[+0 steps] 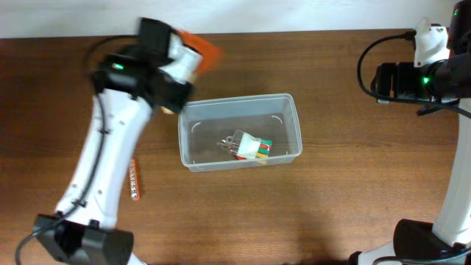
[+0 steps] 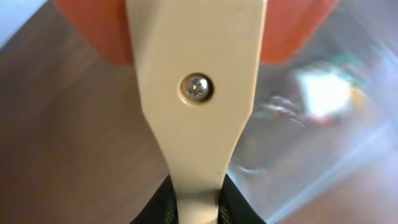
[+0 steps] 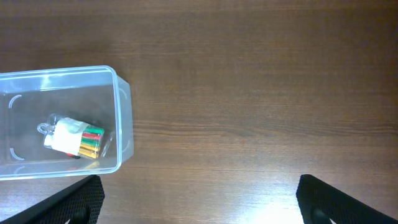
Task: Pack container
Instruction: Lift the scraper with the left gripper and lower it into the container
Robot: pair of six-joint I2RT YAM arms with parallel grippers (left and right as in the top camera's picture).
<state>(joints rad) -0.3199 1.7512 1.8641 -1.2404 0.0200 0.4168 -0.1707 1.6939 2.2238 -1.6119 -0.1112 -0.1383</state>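
Note:
The container (image 1: 239, 107) is a clear plastic bin in the middle of the table. In it lies a small white packet with coloured sticks (image 1: 252, 148). My left gripper (image 1: 176, 81) is over the bin's far left corner, shut on a scraper with a beige handle (image 2: 198, 56) and an orange blade (image 1: 206, 50). In the left wrist view the jaws (image 2: 198, 208) clamp the handle, and the bin (image 2: 323, 155) is a blur on the right. My right gripper (image 3: 199, 205) is open and empty, over bare table to the right of the bin (image 3: 118, 118), and it also shows overhead (image 1: 383, 77).
A small orange and brown stick (image 1: 135, 180) lies on the wooden table left of the bin, beside the left arm. The table's far edge meets a white wall behind the left gripper.

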